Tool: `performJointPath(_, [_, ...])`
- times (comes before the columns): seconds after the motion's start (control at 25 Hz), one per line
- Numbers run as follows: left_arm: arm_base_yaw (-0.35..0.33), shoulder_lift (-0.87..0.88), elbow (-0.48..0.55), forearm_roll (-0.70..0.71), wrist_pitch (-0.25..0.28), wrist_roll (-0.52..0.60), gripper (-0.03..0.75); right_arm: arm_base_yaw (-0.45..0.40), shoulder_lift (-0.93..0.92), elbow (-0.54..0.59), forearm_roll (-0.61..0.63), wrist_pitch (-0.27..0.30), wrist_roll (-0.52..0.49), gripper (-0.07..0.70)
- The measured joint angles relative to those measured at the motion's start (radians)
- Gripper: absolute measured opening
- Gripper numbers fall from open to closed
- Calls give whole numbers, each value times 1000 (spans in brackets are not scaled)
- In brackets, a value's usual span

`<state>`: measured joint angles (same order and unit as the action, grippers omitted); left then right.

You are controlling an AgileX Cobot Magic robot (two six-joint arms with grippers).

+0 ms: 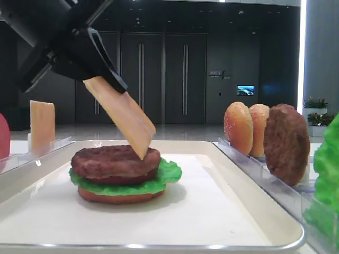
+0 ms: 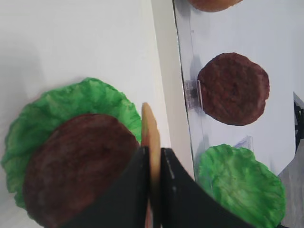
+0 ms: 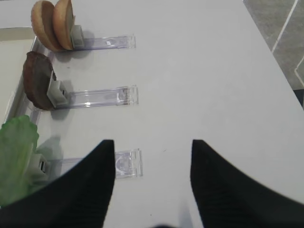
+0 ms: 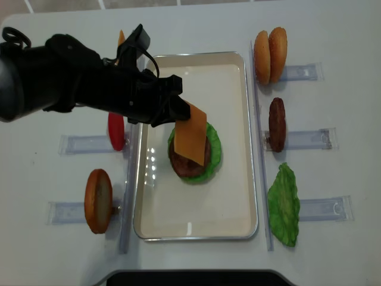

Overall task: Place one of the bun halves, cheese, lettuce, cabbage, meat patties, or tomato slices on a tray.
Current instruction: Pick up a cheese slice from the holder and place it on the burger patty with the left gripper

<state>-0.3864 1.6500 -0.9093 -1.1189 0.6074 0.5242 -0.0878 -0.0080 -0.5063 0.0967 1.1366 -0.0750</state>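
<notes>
Buns first: a single bun half (image 4: 98, 201) stands on the far left of the surface (image 4: 333, 262), a tomato slice (image 4: 116, 131) above it. My left tool (image 4: 176, 110) is clamped tight on the cheese (image 4: 191, 134), which slants down so its lower corner seems to touch the meat patty (image 4: 189, 159) stacked on lettuce (image 4: 212, 156) in the tray (image 4: 235, 196). Right of the tray stand two bun halves (image 4: 269, 55), another patty (image 4: 277, 124) and a lettuce leaf (image 4: 285, 205). My right tool (image 3: 153, 166) hovers with jaws spread, holding nothing.
</notes>
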Motion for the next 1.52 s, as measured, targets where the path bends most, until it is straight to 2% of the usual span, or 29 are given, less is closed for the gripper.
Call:
performJointPath(0.6, [0, 53, 0, -13, -15, 49, 30, 0, 0, 0, 0, 0, 0, 349])
performJointPath(0.84, [0, 53, 0, 21, 1, 55, 46, 0, 0, 0, 0, 0, 0, 349])
performJointPath(0.92, [0, 53, 0, 45, 11, 56, 82, 0, 0, 0, 0, 0, 0, 349])
performJointPath(1.12, [0, 53, 0, 70, 35, 57, 240, 0, 0, 0, 0, 0, 0, 349])
performJointPath(1.24, [0, 53, 0, 106, 41, 49, 282, 0, 0, 0, 0, 0, 0, 349])
performJointPath(1.36, [2, 53, 0, 193, 48, -10, 307, 0, 0, 0, 0, 0, 0, 349])
performJointPath(1.52, [31, 53, 0, 290, 81, -89, 431, 0, 0, 0, 0, 0, 0, 349])
